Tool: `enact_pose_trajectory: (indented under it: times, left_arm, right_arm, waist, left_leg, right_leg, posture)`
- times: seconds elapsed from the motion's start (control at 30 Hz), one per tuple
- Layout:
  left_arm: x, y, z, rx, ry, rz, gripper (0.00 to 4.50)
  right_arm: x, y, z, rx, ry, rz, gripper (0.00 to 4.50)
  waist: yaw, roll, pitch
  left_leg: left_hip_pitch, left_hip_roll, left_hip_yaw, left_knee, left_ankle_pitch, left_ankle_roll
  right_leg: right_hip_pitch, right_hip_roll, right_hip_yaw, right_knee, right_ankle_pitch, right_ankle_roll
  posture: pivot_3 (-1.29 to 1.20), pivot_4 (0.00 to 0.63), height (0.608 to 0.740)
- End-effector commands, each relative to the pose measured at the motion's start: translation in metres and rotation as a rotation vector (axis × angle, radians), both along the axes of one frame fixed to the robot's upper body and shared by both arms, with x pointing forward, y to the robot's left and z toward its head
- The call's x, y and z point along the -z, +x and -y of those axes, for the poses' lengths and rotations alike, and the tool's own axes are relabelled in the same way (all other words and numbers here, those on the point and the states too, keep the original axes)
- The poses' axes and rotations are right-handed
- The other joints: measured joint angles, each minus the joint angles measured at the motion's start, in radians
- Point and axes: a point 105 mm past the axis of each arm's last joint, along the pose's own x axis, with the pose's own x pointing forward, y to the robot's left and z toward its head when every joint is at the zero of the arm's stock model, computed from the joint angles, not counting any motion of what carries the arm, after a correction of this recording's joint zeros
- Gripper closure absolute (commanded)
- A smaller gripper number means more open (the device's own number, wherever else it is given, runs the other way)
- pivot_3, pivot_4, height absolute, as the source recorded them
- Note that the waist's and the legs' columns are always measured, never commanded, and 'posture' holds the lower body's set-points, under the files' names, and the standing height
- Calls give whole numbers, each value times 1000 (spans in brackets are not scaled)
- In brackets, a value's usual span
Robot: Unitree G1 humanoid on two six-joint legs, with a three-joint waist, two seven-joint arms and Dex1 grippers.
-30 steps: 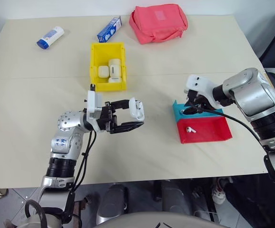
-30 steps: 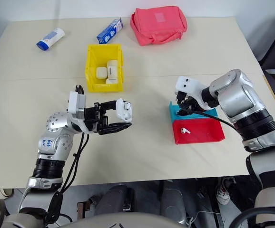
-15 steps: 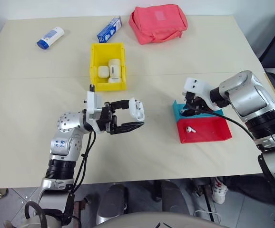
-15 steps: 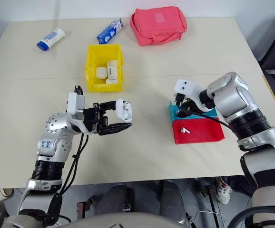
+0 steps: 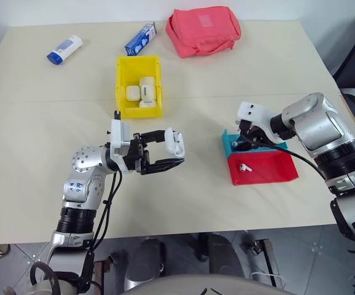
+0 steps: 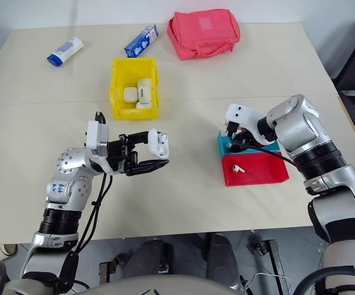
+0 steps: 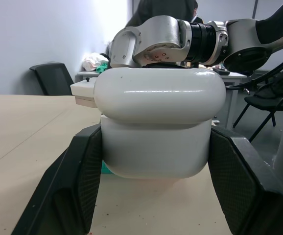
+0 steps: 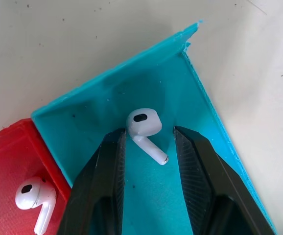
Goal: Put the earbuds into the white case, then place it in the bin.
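The bin [image 5: 139,85] stands left of centre. The left gripper [image 5: 165,152] is clamped on the white case [image 5: 176,142], held above the table. The right gripper [image 8: 146,147], partly open, straddles one earbud [image 8: 145,126] in the blue tray [image 5: 231,142] without gripping it. Risk: closing off-centre could flick it away. The other earbud [image 5: 245,166] lies in the red tray [image 5: 276,167].

The right hand [image 8: 146,161] sits a little lower than a second ago, its fingers [image 8: 107,171] now straddling the earbud [image 8: 145,128] in the blue tray [image 5: 230,142], while the forearm behind it has drawn in slightly.
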Motion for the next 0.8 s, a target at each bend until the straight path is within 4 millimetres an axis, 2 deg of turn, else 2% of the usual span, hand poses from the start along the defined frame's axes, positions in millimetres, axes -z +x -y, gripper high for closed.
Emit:
enact_pose_trajectory:
  times: [0.03, 0.23, 0.33, 0.43, 0.63, 0.8]
  left_arm:
    - [-11, -6, 0, 12, -25, 47, 1708]
    - [-12, -5, 0, 8, -25, 48, 1708]
    - [-12, -5, 0, 8, -25, 48, 1708]
    - [-12, -5, 0, 7, -25, 48, 1708]
    - [-12, -4, 0, 5, -26, 49, 1708]
    - [-12, -3, 0, 3, -27, 49, 1708]
  right_arm:
    - [-5, 3, 0, 2, 3, 20, 2921]
    - [-1, 2, -1, -6, 8, 12, 2921]
    - [-2, 2, -3, -9, 23, 12, 3517]
    - [-4, 3, -5, -12, 31, 22, 4471]
    - [-4, 4, -5, -14, 31, 25, 4471]
    - [-7, 0, 4, -17, 1, 40, 4471]
  waist:
    - [-1, 0, 0]
    - [-5, 0, 0]
    - [-5, 0, 0]
    - [-7, 0, 0]
    - [-10, 0, 0]
    - [-12, 0, 0]
  left_leg:
    - [0, 0, 0, 0, 0, 0]
    - [2, 0, 0, 0, 0, 0]
    - [2, 0, 0, 0, 0, -1]
    - [4, 1, -1, 0, -1, -1]
    - [4, 1, -1, 0, -1, -1]
    - [4, 2, -2, 0, -1, -1]
  right_leg:
    - [0, 0, 0, 0, 0, 0]
    - [0, 0, 0, 1, 0, 0]
    - [0, 0, 0, 2, -1, -1]
    - [0, 0, 0, 4, -1, -2]
    - [0, 0, 0, 6, -2, -3]
    - [-1, -1, 0, 7, -2, -4]
  posture:
    - [0, 150, 740]
    - [0, 150, 740]
    - [0, 150, 740]
    - [0, 150, 740]
    - [0, 150, 740]
    - [0, 150, 740]
